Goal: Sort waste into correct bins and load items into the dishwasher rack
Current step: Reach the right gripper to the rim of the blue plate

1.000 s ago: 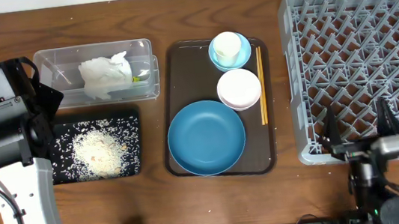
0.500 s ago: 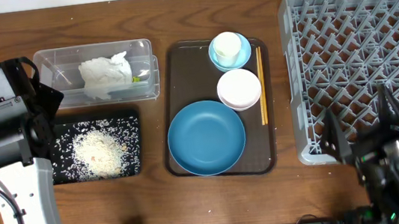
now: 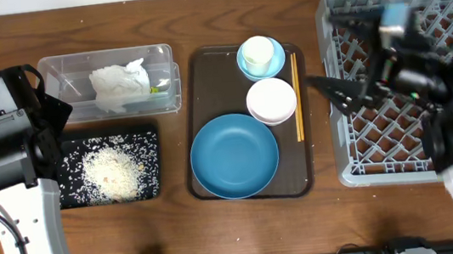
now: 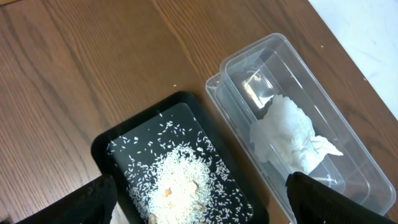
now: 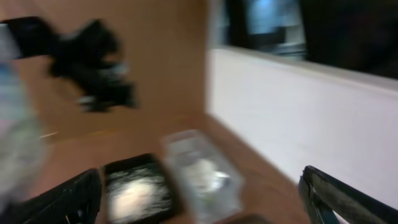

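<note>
Both pincers gape wide, holding nothing. The left pincer (image 4: 199,208) hangs by the black tray (image 3: 149,134) of rice (image 3: 110,170); the right pincer (image 5: 199,202) (badly blurred) is above the rack's (image 3: 359,167) left wall. The napkin (image 3: 119,84) lies in the clear tub (image 3: 63,77), and the dark-blue bowl (image 3: 234,156) and chopsticks (image 3: 296,98) sit on the brown tray (image 3: 205,87).

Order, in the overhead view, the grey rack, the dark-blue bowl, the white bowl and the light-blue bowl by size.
1. grey rack
2. dark-blue bowl
3. white bowl and light-blue bowl: nearly alike, not ranked.

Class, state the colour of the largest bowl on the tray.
The bowl is blue; overhead view.
</note>
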Robot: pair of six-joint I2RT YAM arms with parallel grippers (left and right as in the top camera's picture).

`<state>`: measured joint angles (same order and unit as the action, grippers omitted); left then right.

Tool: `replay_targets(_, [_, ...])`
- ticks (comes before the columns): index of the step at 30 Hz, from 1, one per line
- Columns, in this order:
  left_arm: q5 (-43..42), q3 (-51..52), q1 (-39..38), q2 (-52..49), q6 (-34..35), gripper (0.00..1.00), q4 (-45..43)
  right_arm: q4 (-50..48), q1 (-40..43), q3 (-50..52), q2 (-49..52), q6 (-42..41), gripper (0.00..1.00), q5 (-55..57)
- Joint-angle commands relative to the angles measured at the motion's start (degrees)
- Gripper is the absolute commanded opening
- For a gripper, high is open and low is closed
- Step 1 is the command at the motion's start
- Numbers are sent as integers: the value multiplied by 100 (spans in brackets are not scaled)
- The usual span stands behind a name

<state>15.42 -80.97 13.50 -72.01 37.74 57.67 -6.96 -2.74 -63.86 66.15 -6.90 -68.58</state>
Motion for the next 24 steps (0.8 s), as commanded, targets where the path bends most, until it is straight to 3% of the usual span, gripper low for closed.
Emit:
replay_targets(1, [116,17,33,-24,72,89,17,57,-435,-214,428,181,99,-1130])
replay_targets(7, [116,17,31,-24,72,89,17,55,-1344,-203,966,-170,99,-1873])
replay_targets(9, [116,17,33,-24,72,90,15,-114,-1659,-205,1056,-225,99,-1473])
replay_targets(13, [116,17,33,-22,72,90,17,74,-2391,-205,1102,-745,99,1049])
replay_targets(19, [116,17,33,-24,72,90,17,1832,-3661,-439,1274,-876,99,5967])
replay_targets(21, [116,17,31,-24,72,90,17,2415,-3945,-769,1545,-874,99,6640])
replay_targets(24, [116,17,33,-24,72,90,17,3477,-4172,-1622,2245,-872,99,6712])
